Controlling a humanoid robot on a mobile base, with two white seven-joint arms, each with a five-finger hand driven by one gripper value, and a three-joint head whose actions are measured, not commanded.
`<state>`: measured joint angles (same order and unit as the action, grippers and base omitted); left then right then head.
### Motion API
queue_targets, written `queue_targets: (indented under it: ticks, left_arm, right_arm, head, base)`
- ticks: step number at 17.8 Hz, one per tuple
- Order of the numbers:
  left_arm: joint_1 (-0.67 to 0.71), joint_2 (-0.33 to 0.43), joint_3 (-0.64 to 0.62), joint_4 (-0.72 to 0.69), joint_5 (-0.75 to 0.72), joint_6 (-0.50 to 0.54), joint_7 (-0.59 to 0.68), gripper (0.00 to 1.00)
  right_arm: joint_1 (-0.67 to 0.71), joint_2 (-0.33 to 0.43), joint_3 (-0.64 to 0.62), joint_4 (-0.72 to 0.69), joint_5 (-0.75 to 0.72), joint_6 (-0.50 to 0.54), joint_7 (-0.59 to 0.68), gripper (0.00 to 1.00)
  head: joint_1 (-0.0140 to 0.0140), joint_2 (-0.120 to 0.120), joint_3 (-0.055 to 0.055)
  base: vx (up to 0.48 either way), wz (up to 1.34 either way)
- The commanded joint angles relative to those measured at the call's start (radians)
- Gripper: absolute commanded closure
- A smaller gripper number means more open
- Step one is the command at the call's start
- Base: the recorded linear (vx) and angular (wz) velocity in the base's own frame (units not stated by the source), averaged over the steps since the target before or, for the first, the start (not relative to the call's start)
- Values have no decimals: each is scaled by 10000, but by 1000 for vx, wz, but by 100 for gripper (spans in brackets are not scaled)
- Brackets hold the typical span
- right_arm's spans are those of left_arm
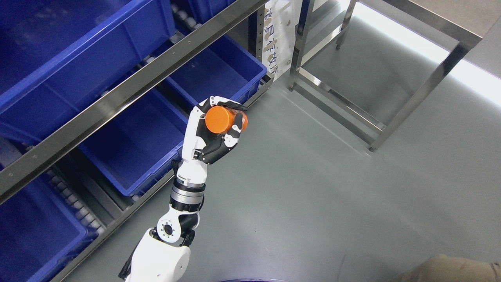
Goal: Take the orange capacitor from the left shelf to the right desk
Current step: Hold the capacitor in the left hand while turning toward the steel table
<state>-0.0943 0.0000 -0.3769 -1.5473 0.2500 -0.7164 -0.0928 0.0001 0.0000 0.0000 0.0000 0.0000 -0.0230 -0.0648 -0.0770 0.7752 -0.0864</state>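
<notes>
An orange cylindrical capacitor (224, 119) sits in my left hand (219, 127), whose white and black fingers curl around it. The hand is raised above the grey floor, just right of the front edge of the shelf (129, 88). My left arm comes up from the bottom edge, left of the middle. The steel desk frame (411, 98) stands at the upper right, well away from the hand. My right arm does not show.
Several blue bins (137, 145) fill the shelf on the left, resting on roller tracks. A printed white sheet (280, 35) hangs on the shelf's end post. A tan object (454, 270) lies at the bottom right corner. Grey floor stretches between shelf and desk.
</notes>
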Motion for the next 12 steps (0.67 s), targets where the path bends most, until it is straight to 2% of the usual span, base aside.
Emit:
queue_targets:
  ticks: [1, 10, 12]
  left_arm:
    - [-85, 174, -418, 10, -91, 0, 8, 98]
    - [-284, 174, -495, 56, -91, 184, -7, 98]
    - [-269, 174, -937, 41, -91, 185, -7, 98]
  right_arm:
    - [229, -175, -107, -174, 62, 0, 4, 0]
    - [213, -175, -107, -174, 62, 0, 4, 0]
    - [229, -175, -107, -174, 62, 0, 4, 0]
  head:
    - [0, 0, 0]
    - [0, 0, 0]
    - [0, 0, 0]
  base:
    - [234, -313]
    - [293, -281]
    - [310, -269]
